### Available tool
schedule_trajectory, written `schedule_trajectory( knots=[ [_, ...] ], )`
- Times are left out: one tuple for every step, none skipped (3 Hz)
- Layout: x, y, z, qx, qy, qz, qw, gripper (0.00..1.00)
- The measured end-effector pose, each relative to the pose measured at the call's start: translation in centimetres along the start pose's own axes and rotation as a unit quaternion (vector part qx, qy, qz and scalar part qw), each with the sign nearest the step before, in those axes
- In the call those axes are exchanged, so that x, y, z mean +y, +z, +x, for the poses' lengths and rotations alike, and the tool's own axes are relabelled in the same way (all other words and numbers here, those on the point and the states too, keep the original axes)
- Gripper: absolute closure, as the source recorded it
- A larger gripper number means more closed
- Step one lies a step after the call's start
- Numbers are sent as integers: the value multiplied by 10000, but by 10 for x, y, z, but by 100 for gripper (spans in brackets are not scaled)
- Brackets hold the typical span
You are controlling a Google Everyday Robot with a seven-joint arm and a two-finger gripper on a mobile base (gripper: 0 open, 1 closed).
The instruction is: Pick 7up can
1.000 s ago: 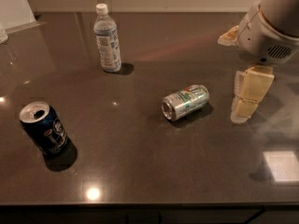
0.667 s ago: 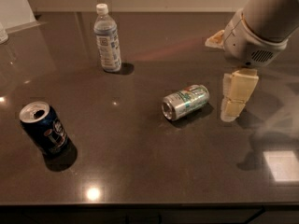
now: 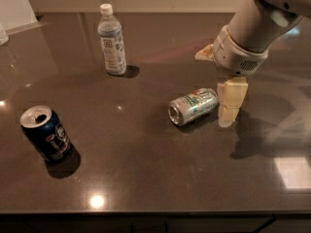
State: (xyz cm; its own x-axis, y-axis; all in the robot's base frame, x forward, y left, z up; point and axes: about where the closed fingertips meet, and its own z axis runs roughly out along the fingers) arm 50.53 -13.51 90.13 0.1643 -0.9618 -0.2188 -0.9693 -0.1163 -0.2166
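The 7up can [image 3: 193, 106] is silver with green lettering. It lies on its side on the dark table [image 3: 146, 178], right of centre, its open top facing the front left. My gripper [image 3: 216, 89] hangs from the arm at the upper right, just right of the can. It is open and empty. One cream finger [image 3: 230, 101] points down next to the can's base end, its tip well above the table. The other finger [image 3: 204, 53] shows behind the wrist, farther back. Nothing is held.
A dark blue can [image 3: 45, 133] stands upright at the front left. A clear plastic bottle [image 3: 112, 40] with a white cap stands at the back, left of centre. The table's front edge runs along the bottom of the view.
My gripper has moved left and down toward the can; its lower finger now stands close beside the can's right end. The can, bottle and blue can have not moved.
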Motion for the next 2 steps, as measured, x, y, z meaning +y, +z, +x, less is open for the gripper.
schedule_trajectory(
  knots=[
    [-4, 19, -2, -89, -231, -251, 9994, 0],
    [-6, 32, -7, -156, -453, -417, 9980, 0]
  ],
)
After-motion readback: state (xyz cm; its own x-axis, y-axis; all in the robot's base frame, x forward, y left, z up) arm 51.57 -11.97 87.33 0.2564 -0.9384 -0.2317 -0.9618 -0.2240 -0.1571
